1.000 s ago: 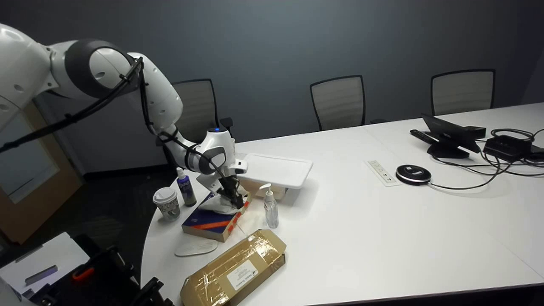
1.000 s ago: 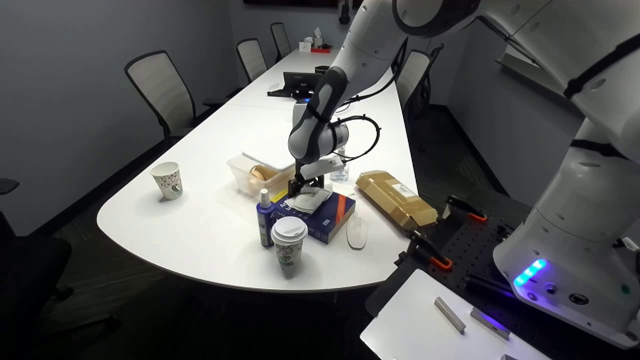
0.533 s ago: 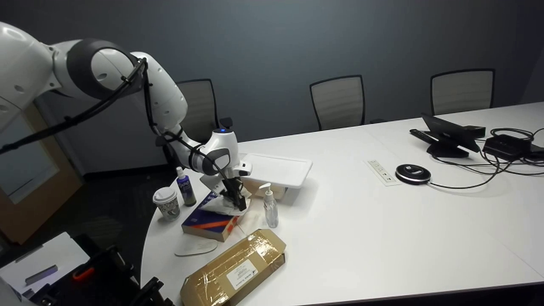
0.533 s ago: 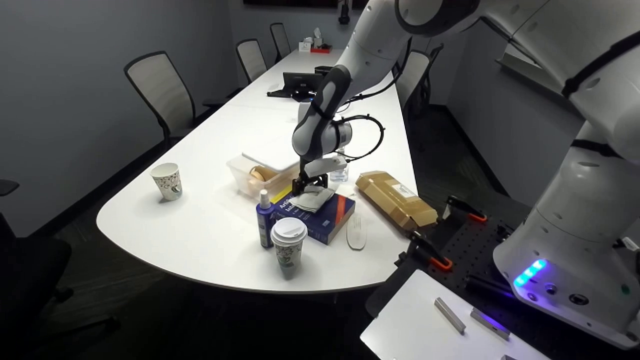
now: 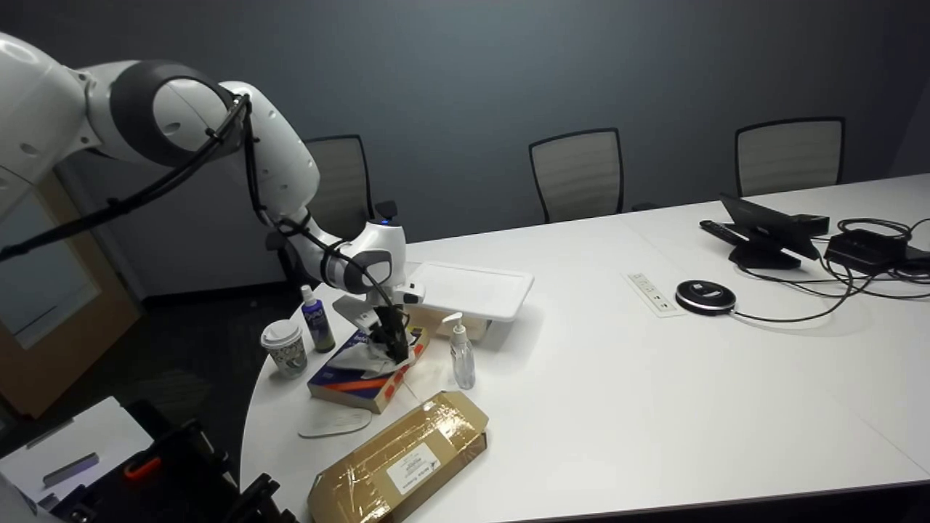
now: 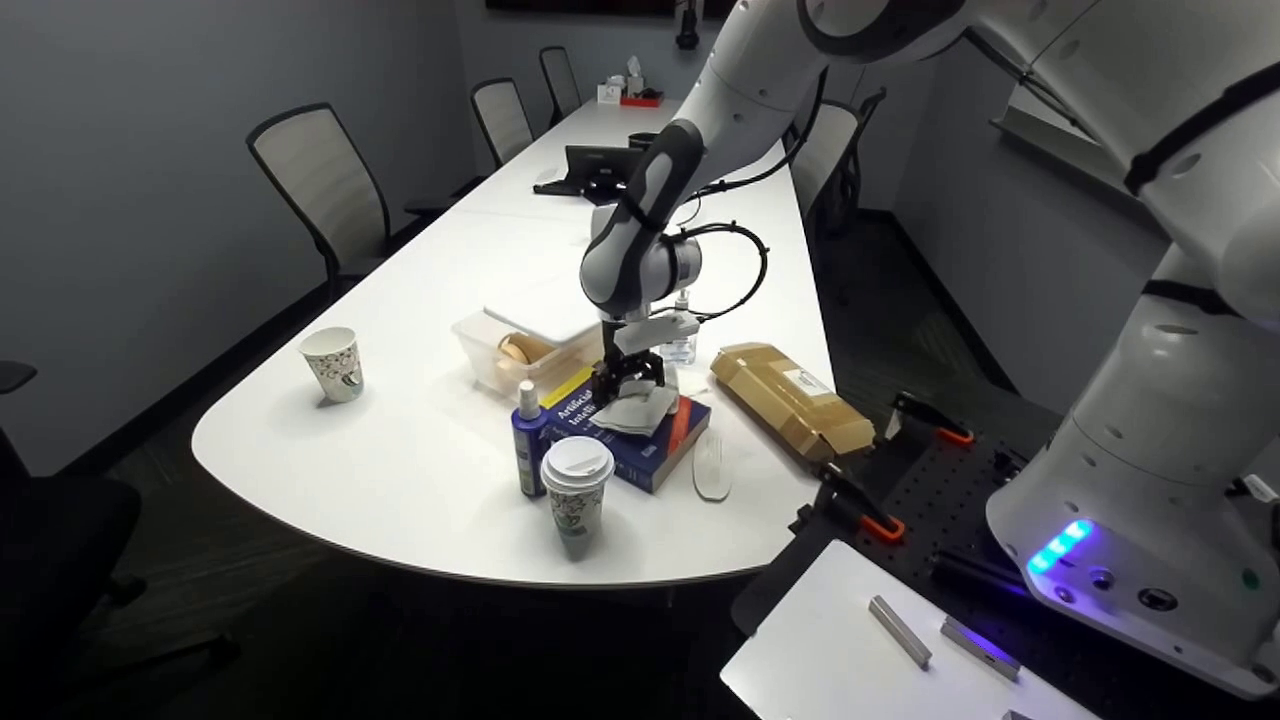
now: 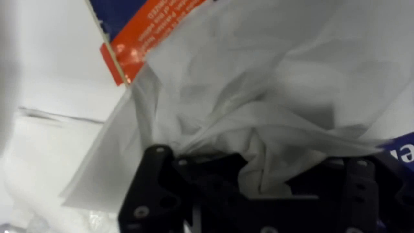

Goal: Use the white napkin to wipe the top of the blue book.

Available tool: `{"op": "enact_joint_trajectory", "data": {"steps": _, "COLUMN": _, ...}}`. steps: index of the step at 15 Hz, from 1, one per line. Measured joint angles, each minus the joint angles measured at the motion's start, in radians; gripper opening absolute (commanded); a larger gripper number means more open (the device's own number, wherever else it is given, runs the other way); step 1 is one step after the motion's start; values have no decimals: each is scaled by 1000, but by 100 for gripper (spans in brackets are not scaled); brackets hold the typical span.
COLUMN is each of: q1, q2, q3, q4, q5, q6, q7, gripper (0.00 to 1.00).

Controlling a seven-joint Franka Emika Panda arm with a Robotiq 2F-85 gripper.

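The white worktop (image 5: 654,407) stretches through both exterior views, and the robot arm (image 6: 740,105) reaches down over it. Next comes a long tan cardboard box (image 5: 398,457), then a clear plastic container (image 6: 480,355), its white lid (image 5: 476,287) jutting past one side and a brown item (image 6: 537,345) inside. The blue book (image 6: 650,455), thick and banded in orange-red, lies near the cardboard box, lettered cover up. Crumpled across that cover is the white napkin (image 7: 258,81), one corner reaching past the book's edge in the wrist view. The hand (image 6: 630,382) points down at the book, its jaws narrow, pinching a gathered fold of the napkin. A purple spray bottle (image 6: 530,445) stands just beside the book, with a lidded paper cup (image 6: 578,490) close by; a clear pump bottle (image 5: 463,359) stands near another side of the book. A second paper cup (image 6: 333,365) stands well apart. Smallest, a flat white piece (image 6: 713,465) with rounded ends lies just beside the book.
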Motion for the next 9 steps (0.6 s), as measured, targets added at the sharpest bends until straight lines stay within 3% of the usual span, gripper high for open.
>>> {"op": "enact_joint_trajectory", "data": {"steps": 6, "q1": 193, "q2": -28, "q3": -131, "q4": -33, "q5": -111, "q6": -54, "q7": 145, "gripper": 0}}
{"op": "enact_joint_trajectory", "data": {"steps": 9, "q1": 259, "q2": -34, "q3": -158, "q4": -33, "q5": -159, "q6": -123, "q7": 191, "gripper": 0}}
